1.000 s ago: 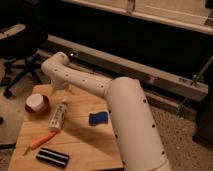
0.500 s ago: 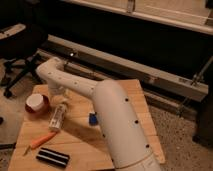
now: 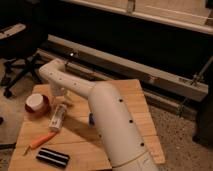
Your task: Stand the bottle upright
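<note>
The bottle [image 3: 57, 118] lies on its side on the wooden table [image 3: 75, 142], left of centre, white with a pale label, its long axis running toward the camera. My white arm reaches from the lower right across the table to the far left. The gripper [image 3: 60, 95] hangs down from the wrist just above the bottle's far end. It looks open, with nothing in it. Whether it touches the bottle is unclear.
A round red-and-white bowl [image 3: 37, 104] stands just left of the bottle. An orange carrot-shaped item [image 3: 42, 140] and a black bar [image 3: 52, 157] lie near the front left. A blue object [image 3: 91, 119] peeks from behind the arm. An office chair [image 3: 20, 55] stands beyond the table's left.
The arm has swung leftward over the table and now covers most of the blue object. The gripper has come down closer to the bottle's far end. The bottle has not moved.
</note>
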Available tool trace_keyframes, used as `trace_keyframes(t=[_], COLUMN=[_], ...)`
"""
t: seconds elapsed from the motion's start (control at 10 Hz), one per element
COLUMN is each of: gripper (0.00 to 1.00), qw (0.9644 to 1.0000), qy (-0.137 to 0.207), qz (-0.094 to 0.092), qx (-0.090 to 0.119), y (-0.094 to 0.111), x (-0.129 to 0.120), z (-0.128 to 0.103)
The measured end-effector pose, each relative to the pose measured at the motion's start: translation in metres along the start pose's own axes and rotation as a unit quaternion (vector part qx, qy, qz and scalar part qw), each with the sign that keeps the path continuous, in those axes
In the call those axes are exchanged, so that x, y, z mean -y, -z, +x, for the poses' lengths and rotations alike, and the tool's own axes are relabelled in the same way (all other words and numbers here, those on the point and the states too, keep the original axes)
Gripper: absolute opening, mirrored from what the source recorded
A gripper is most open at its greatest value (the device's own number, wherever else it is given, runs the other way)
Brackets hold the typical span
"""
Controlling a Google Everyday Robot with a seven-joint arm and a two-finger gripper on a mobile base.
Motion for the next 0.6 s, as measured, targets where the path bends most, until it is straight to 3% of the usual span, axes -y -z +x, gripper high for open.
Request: trace_keyframes(t=[0.3,0.6], gripper=[0.79,0.79], qw=[0.9999,0.9999], qy=[-0.013,-0.008], qz=[-0.004,0.009], qx=[0.001,0.001], y=[-0.004,-0.01], x=[-0.013,0.001], z=[0.001,-0.001])
